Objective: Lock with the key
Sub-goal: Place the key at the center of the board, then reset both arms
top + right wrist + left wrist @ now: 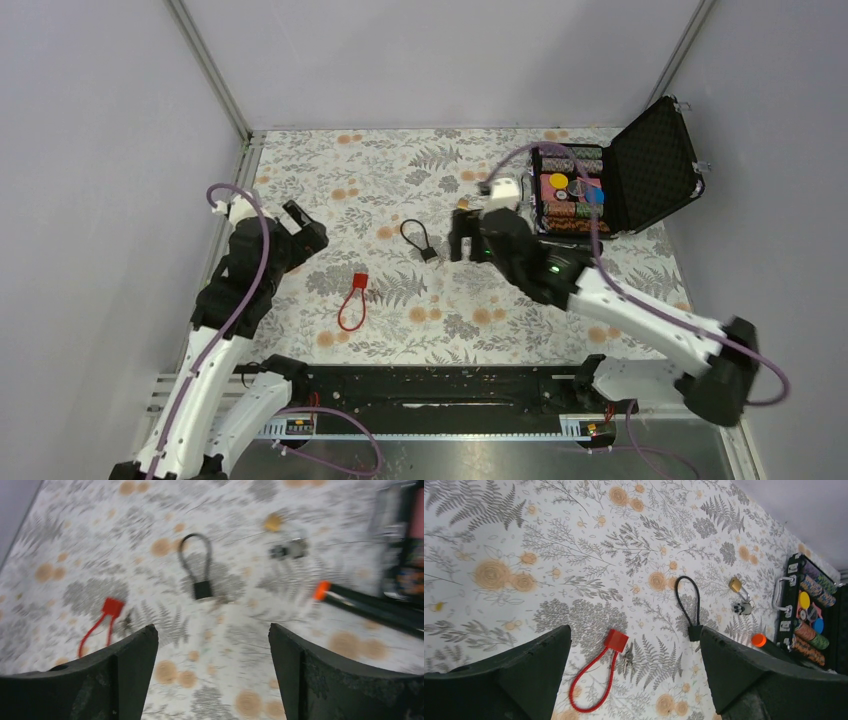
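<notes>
The key [742, 607] lies flat on the table [574, 540], right of centre in the left wrist view. It sits with a brass piece [735, 584], just right of the black loop [687, 600] and near the case [791, 605]. In the blurred right wrist view it is upper right [289, 550].

Both grippers are open and empty. The right gripper [212, 630] is nearer the key than the left gripper [634, 635].

The key is small and flat, so the fingers may skid over it or push it toward the case. They could also snag the black loop. Small grey bits lie beside the red loop [596, 677], lower centre, and might be mistaken for the key.
</notes>
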`<state>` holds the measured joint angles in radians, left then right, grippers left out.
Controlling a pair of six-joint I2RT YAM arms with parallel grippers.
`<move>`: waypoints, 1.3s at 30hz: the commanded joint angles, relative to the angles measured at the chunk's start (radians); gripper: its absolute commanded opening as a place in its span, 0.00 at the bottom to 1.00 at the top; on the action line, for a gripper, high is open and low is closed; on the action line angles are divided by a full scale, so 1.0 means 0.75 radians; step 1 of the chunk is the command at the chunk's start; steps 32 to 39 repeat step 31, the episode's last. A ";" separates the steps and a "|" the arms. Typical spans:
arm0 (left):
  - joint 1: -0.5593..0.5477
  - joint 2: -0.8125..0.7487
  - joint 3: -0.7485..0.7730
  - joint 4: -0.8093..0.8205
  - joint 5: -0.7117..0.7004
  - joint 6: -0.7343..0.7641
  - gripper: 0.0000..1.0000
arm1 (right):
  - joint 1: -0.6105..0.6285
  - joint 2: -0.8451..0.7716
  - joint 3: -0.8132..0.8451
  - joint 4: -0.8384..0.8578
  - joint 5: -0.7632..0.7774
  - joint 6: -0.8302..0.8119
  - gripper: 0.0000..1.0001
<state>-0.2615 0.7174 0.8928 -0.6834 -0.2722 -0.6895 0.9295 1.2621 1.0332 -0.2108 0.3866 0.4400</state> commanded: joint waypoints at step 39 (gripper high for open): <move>0.007 -0.431 0.336 -0.273 -0.106 0.373 0.99 | -0.018 -1.298 0.126 -0.609 0.804 -0.097 0.99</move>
